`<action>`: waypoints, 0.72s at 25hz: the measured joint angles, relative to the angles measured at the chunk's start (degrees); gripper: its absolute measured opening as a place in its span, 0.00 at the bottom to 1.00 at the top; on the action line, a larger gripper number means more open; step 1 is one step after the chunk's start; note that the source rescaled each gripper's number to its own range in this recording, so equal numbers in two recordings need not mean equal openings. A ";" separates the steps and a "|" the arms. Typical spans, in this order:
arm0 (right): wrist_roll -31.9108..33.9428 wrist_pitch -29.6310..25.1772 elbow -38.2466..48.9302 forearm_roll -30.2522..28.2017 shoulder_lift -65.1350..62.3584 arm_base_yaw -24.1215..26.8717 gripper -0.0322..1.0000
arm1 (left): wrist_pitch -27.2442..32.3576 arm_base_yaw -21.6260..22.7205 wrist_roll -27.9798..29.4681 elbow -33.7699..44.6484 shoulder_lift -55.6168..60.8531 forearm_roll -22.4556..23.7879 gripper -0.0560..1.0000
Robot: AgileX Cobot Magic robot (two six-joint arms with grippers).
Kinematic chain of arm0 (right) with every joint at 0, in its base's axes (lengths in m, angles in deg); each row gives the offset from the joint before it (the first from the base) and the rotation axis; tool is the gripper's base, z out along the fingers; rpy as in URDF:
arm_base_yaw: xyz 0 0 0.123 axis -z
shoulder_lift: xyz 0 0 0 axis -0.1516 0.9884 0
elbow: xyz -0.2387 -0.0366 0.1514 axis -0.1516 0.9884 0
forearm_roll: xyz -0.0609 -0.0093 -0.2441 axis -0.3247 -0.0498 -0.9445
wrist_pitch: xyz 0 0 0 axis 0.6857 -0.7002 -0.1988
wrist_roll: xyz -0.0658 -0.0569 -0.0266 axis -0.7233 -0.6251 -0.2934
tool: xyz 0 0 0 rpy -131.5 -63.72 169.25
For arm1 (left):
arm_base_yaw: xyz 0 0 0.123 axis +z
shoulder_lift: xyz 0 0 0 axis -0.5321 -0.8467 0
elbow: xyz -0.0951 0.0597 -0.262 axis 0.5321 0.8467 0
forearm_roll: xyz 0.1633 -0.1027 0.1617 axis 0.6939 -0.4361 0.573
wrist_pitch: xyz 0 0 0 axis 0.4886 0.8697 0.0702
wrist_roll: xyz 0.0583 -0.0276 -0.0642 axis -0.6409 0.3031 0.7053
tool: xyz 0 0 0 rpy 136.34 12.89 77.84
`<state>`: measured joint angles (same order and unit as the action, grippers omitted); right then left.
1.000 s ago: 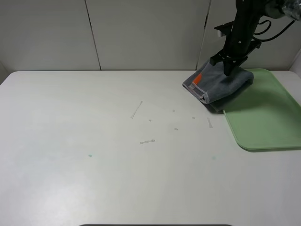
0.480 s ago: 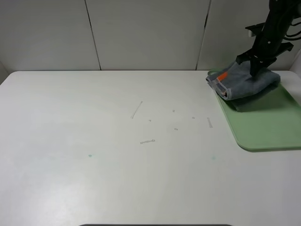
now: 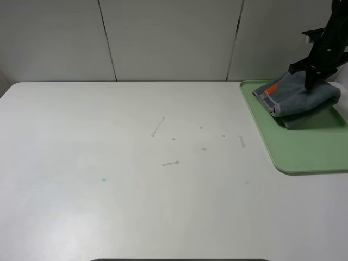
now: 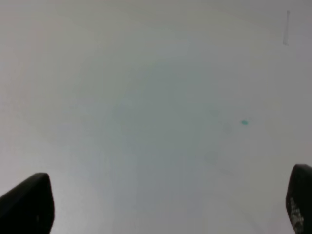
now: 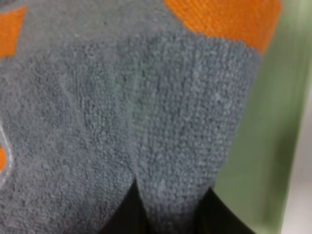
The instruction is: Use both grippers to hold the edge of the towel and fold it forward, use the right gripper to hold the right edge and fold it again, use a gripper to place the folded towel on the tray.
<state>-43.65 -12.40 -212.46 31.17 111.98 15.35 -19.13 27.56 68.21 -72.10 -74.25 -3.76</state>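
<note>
Carried rightward off the counter, the folded towel now hangs low over the tray's far end. Placing is the step in hand. Right pincer pinches the towel; lowering and release look next. Left pincer stands spread over bare counter.

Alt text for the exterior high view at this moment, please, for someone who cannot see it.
At the far right, the right gripper holds the folded dark grey towel over the pale-green tray, the cloth's orange-marked end facing left. The rest of the white table shows only a few small scraps.
</note>
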 joint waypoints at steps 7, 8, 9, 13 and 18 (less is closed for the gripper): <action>0.08 0.00 0.00 0.27 0.00 0.00 0.52 | 0.00 0.00 0.00 0.00 0.00 0.00 0.94; 0.17 0.00 0.00 0.72 0.00 0.00 0.68 | 0.00 0.00 0.00 0.00 0.00 0.00 0.94; 0.23 0.00 0.00 0.92 0.00 0.00 0.81 | 0.00 0.00 0.00 0.00 0.00 0.00 0.94; 0.23 0.00 0.00 2.11 0.00 0.00 0.98 | 0.00 0.00 0.00 0.00 0.00 0.00 0.94; 0.23 0.00 0.00 2.44 0.00 0.00 1.00 | 0.00 0.00 0.00 0.00 0.00 0.00 0.94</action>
<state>-43.42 -12.40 -212.46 33.61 111.98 15.35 -19.13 27.56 68.21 -72.10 -74.25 -3.76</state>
